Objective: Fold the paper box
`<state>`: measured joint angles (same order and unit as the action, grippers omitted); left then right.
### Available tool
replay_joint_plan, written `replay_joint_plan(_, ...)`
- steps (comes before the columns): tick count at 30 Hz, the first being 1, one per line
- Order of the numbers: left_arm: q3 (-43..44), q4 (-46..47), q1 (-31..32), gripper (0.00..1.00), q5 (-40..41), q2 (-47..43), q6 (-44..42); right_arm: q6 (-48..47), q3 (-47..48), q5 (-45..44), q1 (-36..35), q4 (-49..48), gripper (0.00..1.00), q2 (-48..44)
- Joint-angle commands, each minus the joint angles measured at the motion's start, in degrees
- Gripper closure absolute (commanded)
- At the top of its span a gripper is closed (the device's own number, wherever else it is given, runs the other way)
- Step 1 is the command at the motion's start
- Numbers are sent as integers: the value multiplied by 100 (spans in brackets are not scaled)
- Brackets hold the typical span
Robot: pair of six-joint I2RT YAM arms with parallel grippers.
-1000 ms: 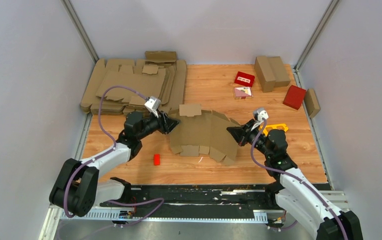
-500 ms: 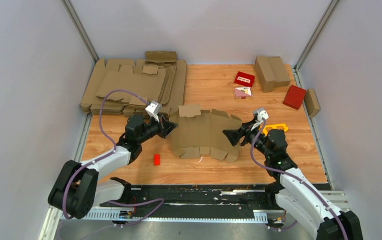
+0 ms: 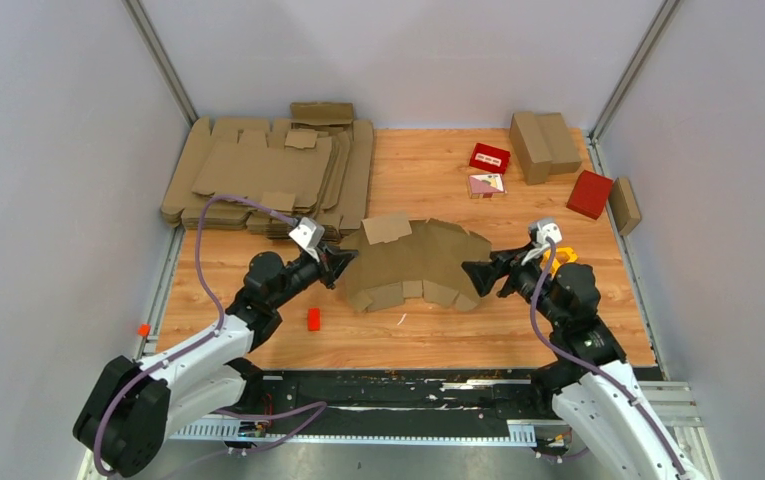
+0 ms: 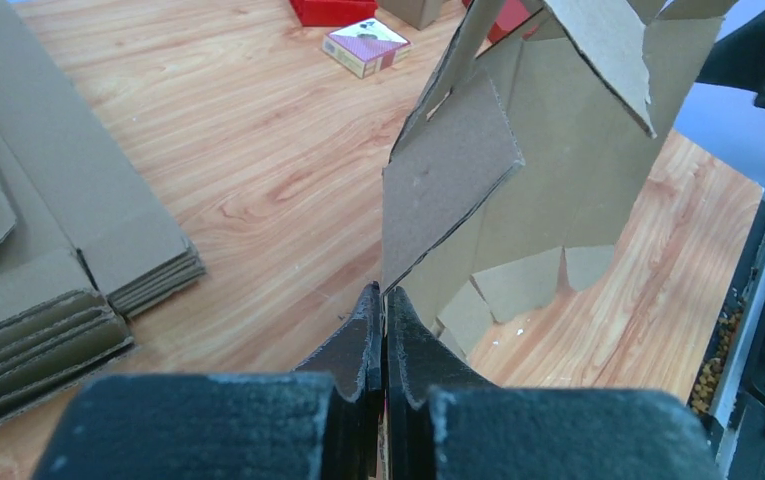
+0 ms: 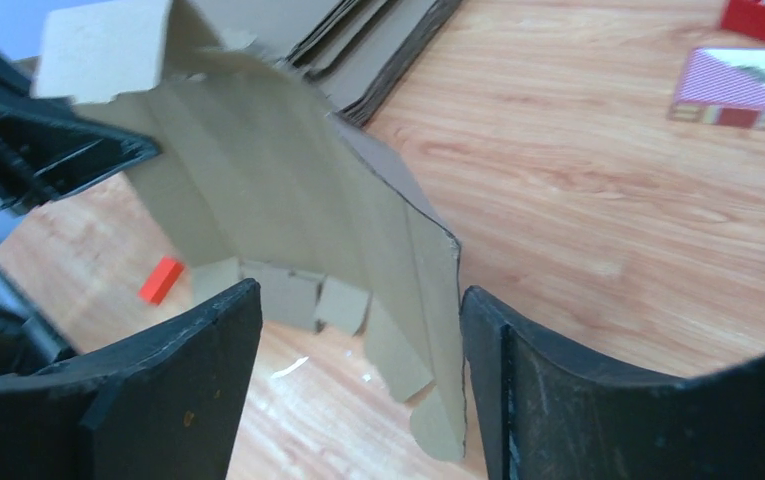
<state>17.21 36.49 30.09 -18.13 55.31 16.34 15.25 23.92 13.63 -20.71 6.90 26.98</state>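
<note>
The paper box [image 3: 413, 258] is an unfolded brown cardboard blank, arched up off the table's middle with its flaps hanging down. My left gripper [image 3: 342, 263] is shut on its left edge. In the left wrist view the fingertips [image 4: 383, 296] pinch a tab of the paper box [image 4: 558, 170], which rises away from them. My right gripper [image 3: 471, 275] is open at the blank's right end. In the right wrist view the paper box's [image 5: 288, 190] right edge hangs just inside the right finger [image 5: 503, 340] of the wide gripper [image 5: 358, 300], gripped by nothing.
A stack of flat cardboard blanks [image 3: 268, 170] fills the back left. Folded brown boxes [image 3: 543, 145], red boxes [image 3: 489, 157] [image 3: 590, 193] and a patterned card box [image 3: 486, 184] sit at the back right. A yellow frame [image 3: 561, 255] lies beside the right arm, a small red block [image 3: 313, 318] near the left.
My left gripper has closed on the blank's left edge. My right gripper has opened, let go of the right edge and drawn back to the right. The blank now arches higher.
</note>
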Motion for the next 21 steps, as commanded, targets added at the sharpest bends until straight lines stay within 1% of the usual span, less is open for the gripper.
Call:
replay_joint_plan(1, -68, 545, 6, 100, 41, -20, 137, -38, 205, 1305, -44, 704, 31, 238)
replay_joint_plan(3, -49, 656, 2, 100, -40, 20, 295, 27, 97, 1383, -173, 521, 33, 333)
replay_joint_plan(5, -58, 725, 6, 100, -129, -2, 387, 74, -21, 1276, -352, 291, 33, 370)
replay_joint_plan(7, -84, 761, 6, 100, -130, -59, 487, 104, 0, 1062, -510, 282, 31, 470)
replay_joint_plan(11, -94, 717, 5, 100, -31, -176, 627, 289, 340, -535, -583, 1027, 25, 440)
replay_joint_plan(13, -87, 710, 2, 100, -32, -208, 686, 119, 409, -656, -579, 1098, 26, 280)
replay_joint_plan(15, -67, 647, 6, 100, 16, -233, 739, 90, 528, -1036, -585, 1380, 24, 113)
replay_joint_plan(18, -5, 354, -3, 100, 251, -322, 732, 227, 791, -2233, -585, 1972, 21, -176)
replay_joint_plan(19, 2, 279, -7, 100, 298, -365, 722, 237, 813, -2241, -581, 2010, 21, -294)
replay_joint_plan(21, -22, 254, -7, 100, 354, -452, 742, 164, 782, -1797, -583, 1832, 24, -489)
